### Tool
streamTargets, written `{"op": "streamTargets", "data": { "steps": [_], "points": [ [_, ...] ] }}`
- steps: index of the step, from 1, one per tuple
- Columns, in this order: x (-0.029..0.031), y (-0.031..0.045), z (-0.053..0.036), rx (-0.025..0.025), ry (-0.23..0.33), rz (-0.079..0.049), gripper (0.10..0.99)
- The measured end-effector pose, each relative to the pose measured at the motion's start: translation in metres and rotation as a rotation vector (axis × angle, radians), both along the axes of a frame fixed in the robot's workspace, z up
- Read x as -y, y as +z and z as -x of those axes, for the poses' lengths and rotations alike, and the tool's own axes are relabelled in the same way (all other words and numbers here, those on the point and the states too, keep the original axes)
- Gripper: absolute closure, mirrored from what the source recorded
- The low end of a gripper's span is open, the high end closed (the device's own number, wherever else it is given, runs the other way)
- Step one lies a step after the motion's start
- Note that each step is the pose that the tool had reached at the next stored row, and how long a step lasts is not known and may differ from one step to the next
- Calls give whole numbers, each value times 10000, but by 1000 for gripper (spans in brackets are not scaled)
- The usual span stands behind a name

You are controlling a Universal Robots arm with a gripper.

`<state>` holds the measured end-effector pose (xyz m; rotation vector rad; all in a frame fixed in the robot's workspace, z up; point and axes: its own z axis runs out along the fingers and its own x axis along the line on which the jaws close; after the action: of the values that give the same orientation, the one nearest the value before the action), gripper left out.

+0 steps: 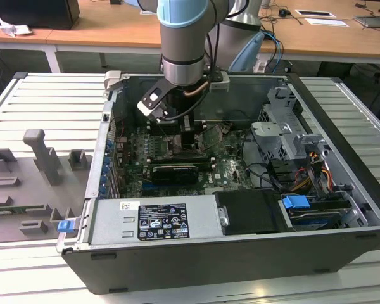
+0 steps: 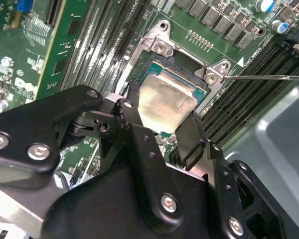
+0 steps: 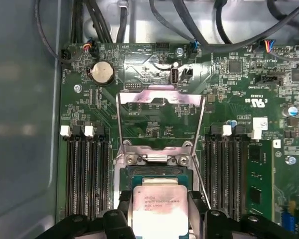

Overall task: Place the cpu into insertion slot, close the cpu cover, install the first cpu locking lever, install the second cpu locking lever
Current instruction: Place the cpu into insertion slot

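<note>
One cpu, square, pale metal face up, gripped on two opposite edges by the black fingers of the gripper, which are drawn in narrow to the chip's width. In the second wrist view the cpu hangs directly over the insertion slot. It cannot be told whether it touches the socket floor.

One insertion slot, dark, with a silvery rim, uncovered, set in the green circuit board.

One cpu cover, a silvery frame with a square cut-out, swung open and lying back from the slot.

One locking lever, a thin wire rod, released, slanting just beside the slot.

Two banks of memory slots, one on either side of the slot.

One coin battery, beyond the cover.

One computer case, side open, resting on the slatted desk, with the arm reaching down into it.

Several grey fixture blocks on the desk at the exterior view's left.
</note>
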<state>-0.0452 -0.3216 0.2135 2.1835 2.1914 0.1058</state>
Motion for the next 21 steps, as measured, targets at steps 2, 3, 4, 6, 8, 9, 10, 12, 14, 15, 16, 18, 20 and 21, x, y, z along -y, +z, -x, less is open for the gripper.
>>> {"op": "streamTargets", "data": {
  "steps": [2, 3, 4, 6, 8, 9, 10, 12, 14, 15, 16, 18, 20, 21],
  "points": [
    [-4, -27, -1, 0, -26, 0, 549],
    [-4, -34, 0, 0, -52, 0, 549],
    [-4, -44, -1, 0, -97, -1, 549],
    [-8, -57, -8, -1, -100, 1, 549],
    [-18, -76, -12, 1, -98, -1, 549],
    [-28, -96, -12, 0, -94, -1, 549],
    [-35, -109, -12, 1, -92, 1, 549],
    [-39, -130, -12, -1, -90, 8, 549],
    [-40, -132, -12, 0, -92, 7, 549],
    [-39, -133, -12, 0, -92, 7, 549],
    [-39, -133, -12, 0, -92, 7, 549],
    [-39, -135, -12, 0, -91, 6, 537],
    [-39, -136, -12, 0, -92, 6, 475],
    [-39, -136, -12, 0, -92, 6, 475]
  ]
}}
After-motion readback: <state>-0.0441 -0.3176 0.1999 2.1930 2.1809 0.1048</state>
